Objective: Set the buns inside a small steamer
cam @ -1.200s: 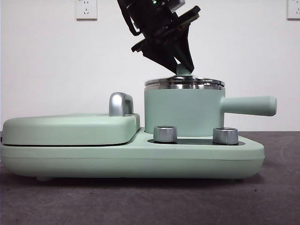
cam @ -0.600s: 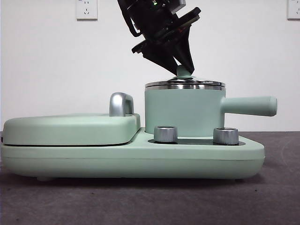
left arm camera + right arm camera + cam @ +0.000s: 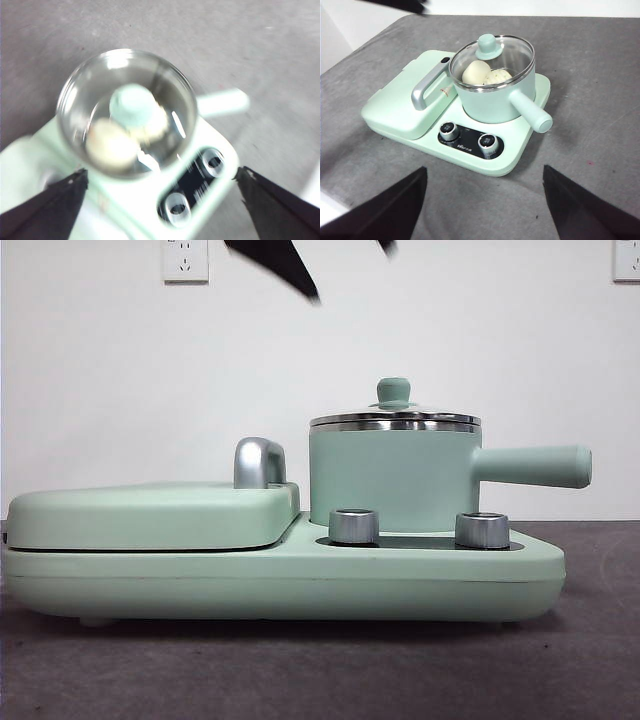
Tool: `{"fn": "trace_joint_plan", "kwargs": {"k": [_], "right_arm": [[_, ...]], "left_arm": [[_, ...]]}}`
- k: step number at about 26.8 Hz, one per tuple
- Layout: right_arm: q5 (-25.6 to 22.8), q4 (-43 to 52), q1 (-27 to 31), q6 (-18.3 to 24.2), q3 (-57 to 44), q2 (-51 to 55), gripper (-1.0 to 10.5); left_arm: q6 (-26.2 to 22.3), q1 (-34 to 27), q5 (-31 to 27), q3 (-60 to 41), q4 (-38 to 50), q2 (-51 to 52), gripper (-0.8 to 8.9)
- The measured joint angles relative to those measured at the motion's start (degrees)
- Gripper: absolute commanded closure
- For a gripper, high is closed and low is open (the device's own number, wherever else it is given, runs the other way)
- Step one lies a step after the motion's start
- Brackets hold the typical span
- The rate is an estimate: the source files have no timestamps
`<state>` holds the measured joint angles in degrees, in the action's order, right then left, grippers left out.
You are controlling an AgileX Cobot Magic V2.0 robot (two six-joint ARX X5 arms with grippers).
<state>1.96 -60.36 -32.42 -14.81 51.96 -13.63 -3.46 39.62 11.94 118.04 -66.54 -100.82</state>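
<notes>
Grey tabletop (image 3: pixel 600 100) carries a mint-green cooking base (image 3: pixel 520 155) with two steel dials. Small mint-green cylindrical steamer pot (image 3: pixel 390 480) with steel rim sits on the base beside the flat lidded griddle (image 3: pixel 150 512); glass lid with green knob (image 3: pixel 394 392) is seated on it. Two white steamed buns (image 3: pixel 485 74) lie inside, touching, under the lid. Left pincer (image 3: pixel 160 200) hangs above the pot, jaws spread, holding nothing. Right pincer (image 3: pixel 485 210) is well apart, jaws spread, empty.
</notes>
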Motion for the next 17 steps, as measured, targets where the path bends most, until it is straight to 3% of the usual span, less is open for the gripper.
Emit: {"fn": "trace_joint_plan", "kwargs": {"k": [8, 12, 17], "right_arm": [[5.11, -0.11, 0.0, 1.11, 0.0, 0.0, 5.8], [7.85, -0.11, 0.0, 1.25, 0.0, 0.0, 5.8], [11.43, -0.13, -0.04, 1.33, 0.0, 0.0, 5.8]], "left_arm": [[1.18, 0.02, 0.02, -0.9, -11.69, 15.15, 3.8], [1.75, 0.02, 0.02, -5.09, -12.37, 21.29, 3.8], [3.72, 0.02, 0.0, -17.68, -9.27, 33.2, 3.8]]}}
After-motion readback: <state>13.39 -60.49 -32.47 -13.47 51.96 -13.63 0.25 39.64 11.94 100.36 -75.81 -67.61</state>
